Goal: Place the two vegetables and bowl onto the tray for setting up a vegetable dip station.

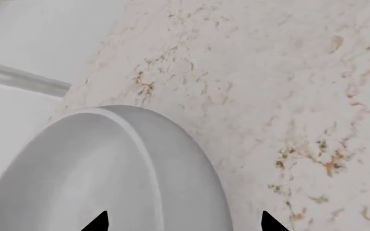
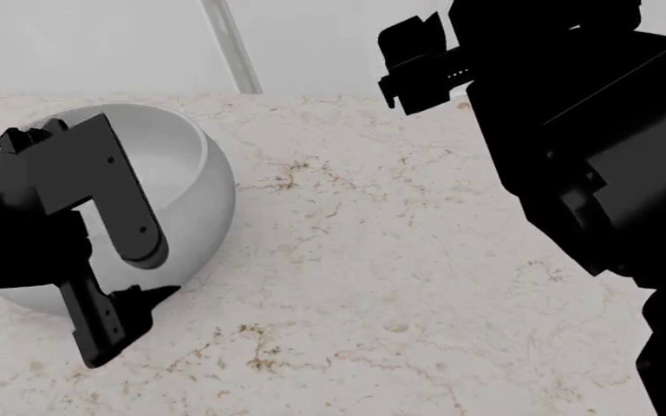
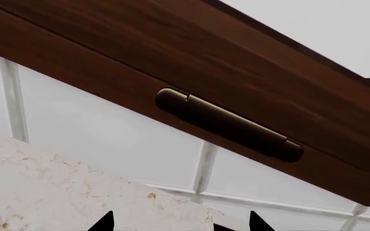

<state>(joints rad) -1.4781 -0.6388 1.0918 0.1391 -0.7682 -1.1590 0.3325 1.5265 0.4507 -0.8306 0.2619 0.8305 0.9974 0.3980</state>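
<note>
Across the whole scene runs a pale marble desk [image 2: 402,286], cream with rusty and dark veining, ending at the far side against a wall of large white tiles [image 2: 310,43] with grey grout lines. On the left part of the desk sits the white bowl [image 2: 200,186], deep and rounded, close to the far wall. No vegetables or tray appear in any of the 3 views.

The left pincer [image 2: 119,334] hangs at the near side of the bowl, its dark arm crossing over the bowl's opening. In the left wrist view the 2 black fingertips [image 1: 99,222] stand well apart, 1 over the bowl [image 1: 108,168] and 1 over bare marble [image 1: 288,96], straddling the bowl's rim; they look open and not closed on anything, though whether they touch the rim cannot be told.

The right pincer [image 2: 420,65] is raised at the far right, near the wall. In the right wrist view its 2 tips [image 3: 102,223] are spread apart with nothing between them, pointing toward the tiled wall [image 3: 95,125]. Above the tiles there is a dark reddish-brown wooden cabinet [image 3: 172,53] with a long dark handle [image 3: 227,124], and a strip of the marble desk [image 3: 50,187] shows below.
</note>
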